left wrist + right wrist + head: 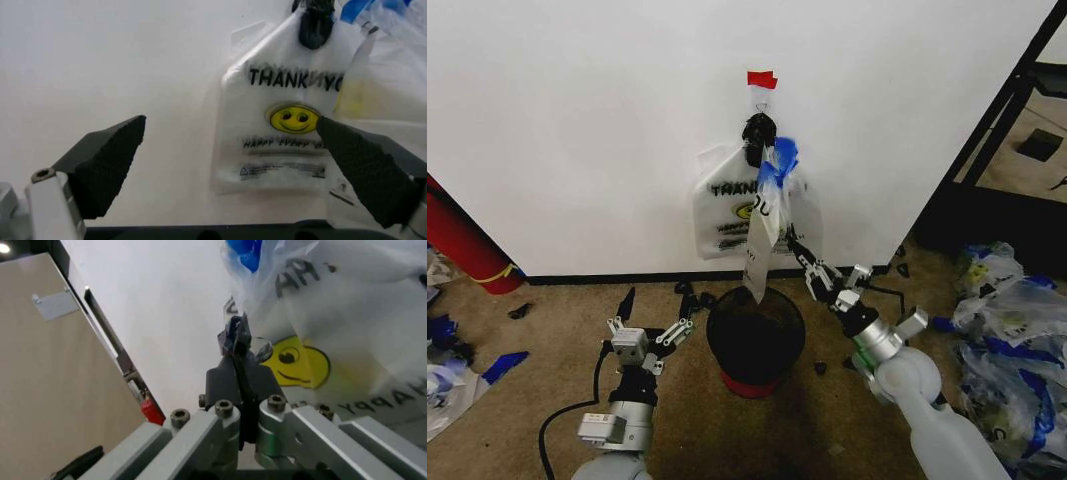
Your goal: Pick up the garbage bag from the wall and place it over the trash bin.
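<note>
Garbage bag (765,215) hangs from the hook on the wall (577,110) directly above the trash bin (755,335), pinched low at its edge by your right gripper (799,252), so draw it off gently while the left gripper (649,335), jaws spread, waits beside the bin.
</note>
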Controlling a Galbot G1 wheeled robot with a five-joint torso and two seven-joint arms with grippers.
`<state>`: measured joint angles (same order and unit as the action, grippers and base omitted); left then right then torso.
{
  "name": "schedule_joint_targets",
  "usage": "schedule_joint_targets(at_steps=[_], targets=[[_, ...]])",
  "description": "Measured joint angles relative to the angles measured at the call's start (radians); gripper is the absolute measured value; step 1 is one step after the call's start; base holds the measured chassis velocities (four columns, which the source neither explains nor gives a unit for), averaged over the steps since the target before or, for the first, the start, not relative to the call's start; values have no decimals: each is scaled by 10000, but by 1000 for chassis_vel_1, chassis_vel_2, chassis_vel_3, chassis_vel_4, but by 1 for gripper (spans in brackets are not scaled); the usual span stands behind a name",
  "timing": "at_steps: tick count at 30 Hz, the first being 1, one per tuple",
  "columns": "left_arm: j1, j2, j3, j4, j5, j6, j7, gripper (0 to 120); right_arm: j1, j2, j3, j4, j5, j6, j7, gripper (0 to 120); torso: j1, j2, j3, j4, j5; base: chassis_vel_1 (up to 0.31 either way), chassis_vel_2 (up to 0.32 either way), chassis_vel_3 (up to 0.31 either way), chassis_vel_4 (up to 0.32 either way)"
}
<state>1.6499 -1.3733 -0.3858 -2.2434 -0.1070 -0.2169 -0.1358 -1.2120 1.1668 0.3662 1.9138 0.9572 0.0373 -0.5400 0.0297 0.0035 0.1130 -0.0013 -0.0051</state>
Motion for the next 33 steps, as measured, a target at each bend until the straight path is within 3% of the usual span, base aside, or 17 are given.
schedule_joint_targets(at_steps=[33], targets=[[-86,110,62,-107,-153,-22,0,100,-2940,-20,1441,1206,-1779,1171,-834,0,0,0,0,0,-1,0,0,0,0]])
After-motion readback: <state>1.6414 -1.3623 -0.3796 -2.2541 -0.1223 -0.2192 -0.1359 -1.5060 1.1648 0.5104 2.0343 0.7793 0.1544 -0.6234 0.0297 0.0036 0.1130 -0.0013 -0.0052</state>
